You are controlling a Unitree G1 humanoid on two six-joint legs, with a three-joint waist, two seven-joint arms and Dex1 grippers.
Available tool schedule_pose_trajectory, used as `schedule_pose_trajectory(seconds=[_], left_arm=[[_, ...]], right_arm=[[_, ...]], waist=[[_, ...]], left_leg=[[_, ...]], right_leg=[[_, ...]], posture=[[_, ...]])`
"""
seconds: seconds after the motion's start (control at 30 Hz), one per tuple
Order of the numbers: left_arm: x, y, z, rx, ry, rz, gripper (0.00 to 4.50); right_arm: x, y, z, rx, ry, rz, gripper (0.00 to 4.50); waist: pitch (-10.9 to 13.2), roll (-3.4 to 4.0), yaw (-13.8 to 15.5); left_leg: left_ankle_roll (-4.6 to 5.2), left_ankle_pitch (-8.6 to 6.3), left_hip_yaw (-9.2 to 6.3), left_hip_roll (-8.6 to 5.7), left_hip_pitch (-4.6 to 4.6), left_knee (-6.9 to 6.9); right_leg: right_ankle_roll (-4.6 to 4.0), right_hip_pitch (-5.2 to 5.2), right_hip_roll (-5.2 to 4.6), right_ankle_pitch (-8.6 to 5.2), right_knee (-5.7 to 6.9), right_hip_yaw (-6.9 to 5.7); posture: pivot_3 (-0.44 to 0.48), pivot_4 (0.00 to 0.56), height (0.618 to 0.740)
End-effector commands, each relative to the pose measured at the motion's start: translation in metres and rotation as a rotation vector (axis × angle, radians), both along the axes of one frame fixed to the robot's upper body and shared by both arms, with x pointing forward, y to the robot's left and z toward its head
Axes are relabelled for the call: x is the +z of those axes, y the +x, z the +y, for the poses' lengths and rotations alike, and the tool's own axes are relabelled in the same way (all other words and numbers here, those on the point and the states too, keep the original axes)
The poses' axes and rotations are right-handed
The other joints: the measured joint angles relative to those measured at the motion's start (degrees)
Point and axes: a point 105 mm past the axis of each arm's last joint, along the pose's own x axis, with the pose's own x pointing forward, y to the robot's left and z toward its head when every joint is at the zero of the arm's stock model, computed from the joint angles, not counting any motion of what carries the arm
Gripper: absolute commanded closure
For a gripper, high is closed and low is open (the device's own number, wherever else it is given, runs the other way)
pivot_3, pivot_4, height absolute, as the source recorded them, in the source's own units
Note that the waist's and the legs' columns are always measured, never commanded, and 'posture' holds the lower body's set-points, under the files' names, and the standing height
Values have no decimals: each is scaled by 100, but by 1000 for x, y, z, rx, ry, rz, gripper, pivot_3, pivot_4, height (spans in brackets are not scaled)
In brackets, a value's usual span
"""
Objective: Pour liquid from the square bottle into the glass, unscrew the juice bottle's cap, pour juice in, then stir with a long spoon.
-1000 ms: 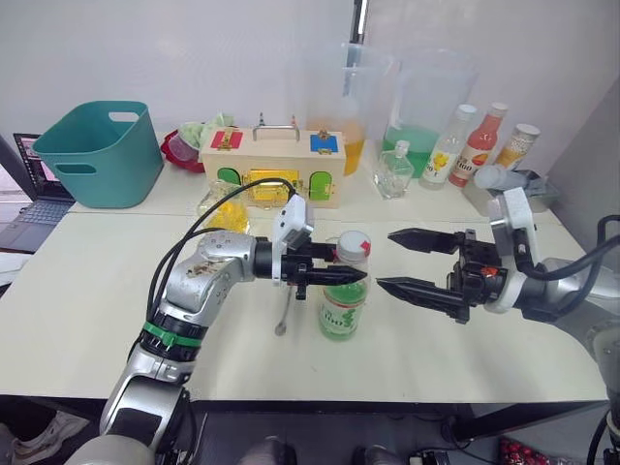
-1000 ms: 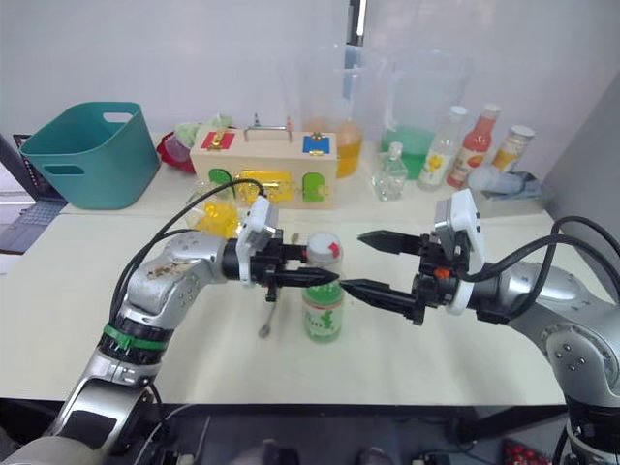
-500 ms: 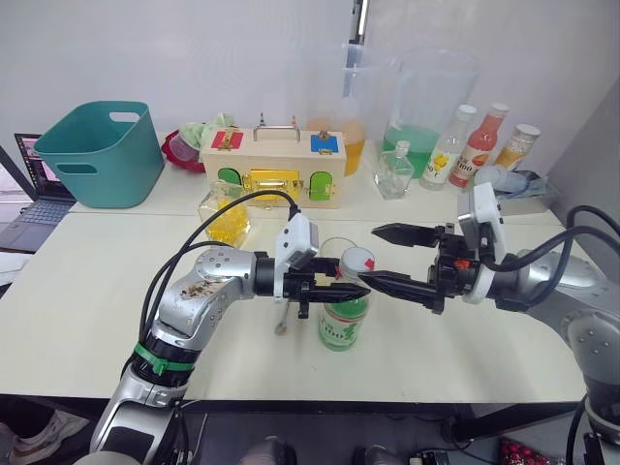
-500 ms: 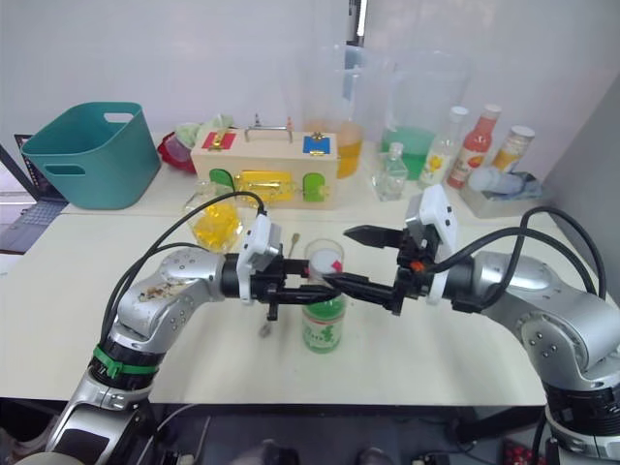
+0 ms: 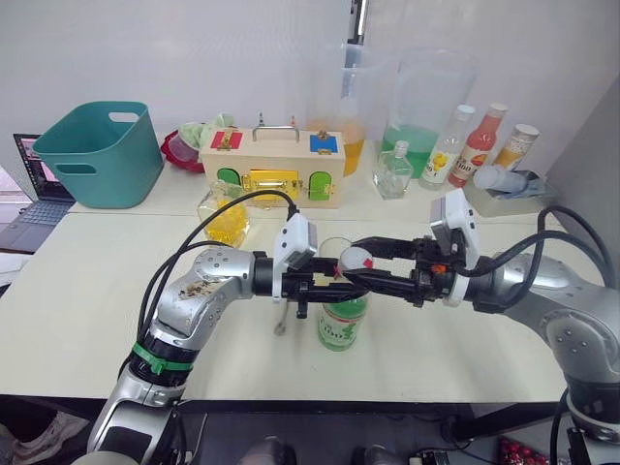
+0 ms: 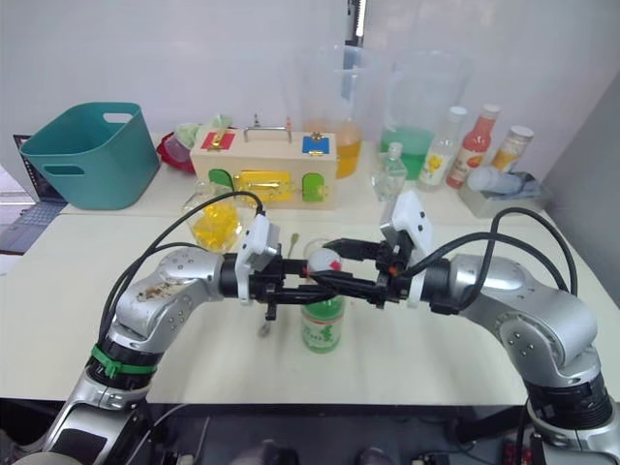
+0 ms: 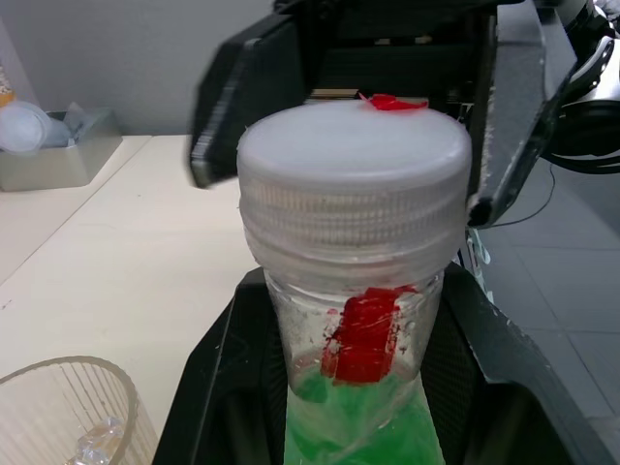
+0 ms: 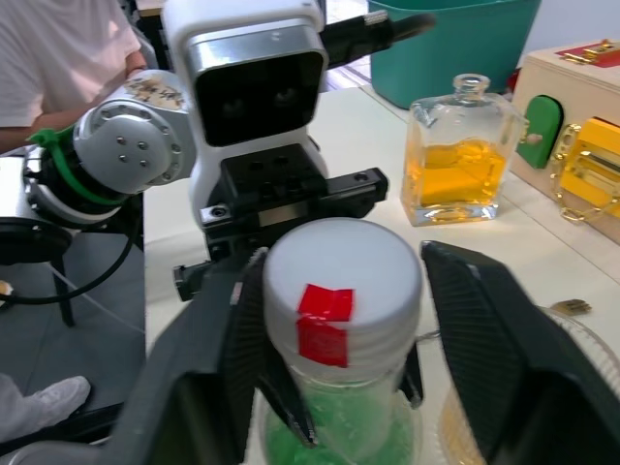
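- Label writing on the juice bottle [image 5: 343, 320] is too small for me to read; its wrap is green and white.
- Juice bottle's cap [image 8: 341, 291] is white with a red sticker, above pale green drink.
- My left gripper [image 5: 341, 287] clamps the bottle's neck, upright mid-table.
- My right gripper [image 8: 339, 329] brackets the cap, fingers parted, not touching.
- The square bottle [image 8: 458, 155] stands behind.

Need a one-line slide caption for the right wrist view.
Right gripper open around the juice bottle's cap, left gripper clamping its neck.
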Motion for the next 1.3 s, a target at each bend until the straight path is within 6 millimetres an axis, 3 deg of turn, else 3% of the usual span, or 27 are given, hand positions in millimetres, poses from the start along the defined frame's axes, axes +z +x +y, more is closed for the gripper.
schedule_pose_trajectory(seconds=[0.03, 0.17, 0.3, 0.5, 0.8, 0.83, 1.0, 1.13, 1.3], left_arm=[[-1, -2, 2, -13, 25, -7, 3171], [4, -7, 5, -28, 18, -6, 3171], [4, -9, 5, -35, 18, -1, 3171], [-1, -12, 13, -61, 55, -1, 3171], [-5, -15, 13, -78, 81, -21, 3171], [-4, -14, 13, -76, 78, -22, 3171], [-3, -10, 11, -63, 66, -28, 3171], [-4, -10, 9, -64, 57, -26, 3171], [-4, -9, 6, -64, 43, -16, 3171]], right_arm=[[11, -6, 1, 53, 6, -43, 2809], [13, -4, 4, 209, -47, -51, 2809], [13, 0, 4, 255, -71, -66, 2809], [13, 19, 12, 636, -172, -51, 2809], [31, 37, 17, 679, -183, -18, 2809], [33, 38, 15, 670, -180, -12, 1766], [39, 33, -5, 628, -161, 3, 48], [51, 11, -24, 586, -91, -31, 17], [47, -4, -19, 401, -15, -107, 17]], waist=[[0, 0, -1], [0, 0, -59], [0, 0, -88], [1, 1, -212], [1, 1, -235], [1, 1, -235], [1, 1, -174], [1, 1, -122], [0, 2, -121]], left_leg=[[0, 0, 0, 0, 0, 0], [0, 0, 1, 0, 0, 1], [0, 0, 0, 0, 0, 0], [0, 1, 10, 0, 1, 6], [-7, 4, 2, 1, 1, 8], [-7, 4, 2, 1, 1, 8], [-9, 3, 1, 0, 1, 9], [-10, 2, -2, 0, 1, 8], [-13, 0, -8, 2, 2, 5]], right_leg=[[0, 0, 0, 0, 0, 0], [0, -1, 0, 0, 3, 1], [-1, -4, 2, -1, 8, 0], [0, -11, 5, -2, 20, 3], [-1, -17, -1, -1, 44, -1], [-2, -17, -2, -1, 44, -1], [-2, -16, -10, -1, 41, -1], [-2, -15, -16, -1, 35, -1], [-4, -15, -26, 0, 40, -6]], posture=[[0, 150, 733], [0, 150, 733], [0, 150, 733], [0, 150, 733], [0, 150, 733], [0, 150, 733], [0, 150, 733], [0, 150, 733], [0, 150, 733]])
